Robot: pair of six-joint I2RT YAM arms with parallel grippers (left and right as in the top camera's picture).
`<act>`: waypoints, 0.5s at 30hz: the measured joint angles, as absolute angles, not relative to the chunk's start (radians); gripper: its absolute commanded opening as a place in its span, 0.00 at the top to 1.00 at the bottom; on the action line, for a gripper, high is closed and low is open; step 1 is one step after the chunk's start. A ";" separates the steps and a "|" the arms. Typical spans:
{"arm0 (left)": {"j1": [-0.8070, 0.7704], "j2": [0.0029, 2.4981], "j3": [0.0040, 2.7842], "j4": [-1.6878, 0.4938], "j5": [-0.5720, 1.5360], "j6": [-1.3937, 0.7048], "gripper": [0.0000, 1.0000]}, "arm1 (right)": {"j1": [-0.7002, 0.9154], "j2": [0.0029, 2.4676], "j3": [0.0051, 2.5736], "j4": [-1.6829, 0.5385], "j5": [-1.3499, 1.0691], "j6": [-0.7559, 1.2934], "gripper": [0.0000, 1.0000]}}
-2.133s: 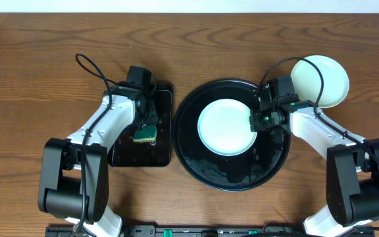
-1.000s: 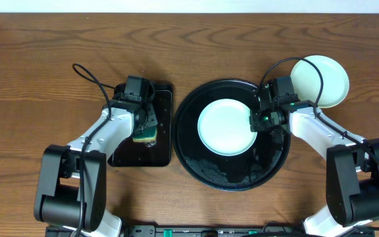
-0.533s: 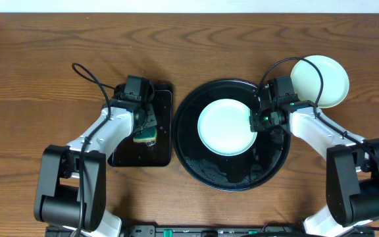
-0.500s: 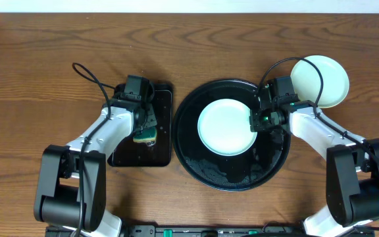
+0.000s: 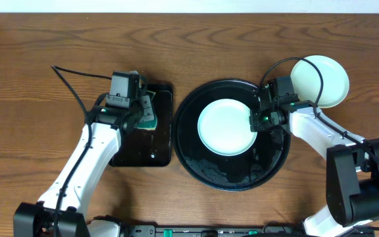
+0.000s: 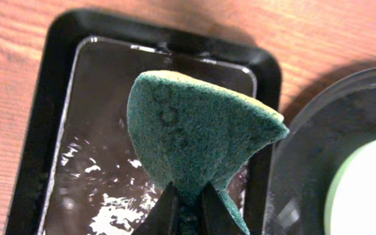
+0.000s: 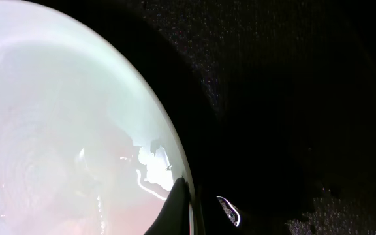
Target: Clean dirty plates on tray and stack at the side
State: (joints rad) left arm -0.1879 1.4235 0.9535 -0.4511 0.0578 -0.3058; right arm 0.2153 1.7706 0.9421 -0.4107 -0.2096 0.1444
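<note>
A pale mint plate (image 5: pixel 226 127) lies in the round black tray (image 5: pixel 206 172). My right gripper (image 5: pixel 256 121) is shut on that plate's right rim. In the right wrist view one dark finger (image 7: pixel 181 207) lies on the plate (image 7: pixel 64 124), whose wet surface shows a faint pink tinge, and the tray (image 7: pixel 292 98) is around it. My left gripper (image 5: pixel 141 113) is shut on a green sponge (image 5: pixel 148 117) held above the small rectangular black tray (image 5: pixel 130 153). In the left wrist view the sponge (image 6: pixel 194 137) fans out from the shut jaws (image 6: pixel 188 207).
A second pale plate (image 5: pixel 321 80) rests on the wooden table right of the round tray. The rectangular tray (image 6: pixel 47 124) holds wet suds. Foamy water lies in the front part of the round tray (image 5: pixel 232 172). Cables loop over both arms.
My left gripper has shut on the sponge and lifted it off the rectangular tray, moving toward the tray's far end. The right arm and the plate have not moved.
</note>
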 measured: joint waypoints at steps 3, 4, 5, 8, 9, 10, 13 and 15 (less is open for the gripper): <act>-0.188 1.421 0.953 -0.439 0.065 -0.305 0.93 | 0.215 1.771 0.942 -0.411 -0.210 0.144 0.99; -0.188 1.421 0.953 -0.436 0.075 -0.303 0.93 | 0.215 1.771 0.942 -0.411 -0.210 0.144 0.99; -0.188 1.421 0.953 -0.429 0.081 -0.302 0.93 | 0.215 1.771 0.942 -0.411 -0.210 0.144 0.99; -0.187 1.421 0.953 -0.407 0.115 -0.298 0.93 | 0.215 1.771 0.942 -0.411 -0.210 0.144 0.99; -0.186 1.421 0.953 -0.405 0.123 -0.298 0.93 | 0.215 1.771 0.942 -0.411 -0.210 0.144 0.99; -0.184 1.421 0.953 -0.402 0.137 -0.297 0.93 | 0.215 1.771 0.942 -0.411 -0.210 0.144 0.99; -0.167 1.421 0.953 -0.391 0.200 -0.291 0.93 | 0.215 1.771 0.942 -0.411 -0.210 0.144 0.99; -0.146 1.421 0.953 -0.384 0.262 -0.286 0.93 | 0.215 1.771 0.942 -0.411 -0.210 0.144 0.99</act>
State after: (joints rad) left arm -0.1459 1.4212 0.9535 -0.3840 0.2623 -0.2859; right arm 0.2153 1.7706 0.9421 -0.4107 -0.2096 0.1444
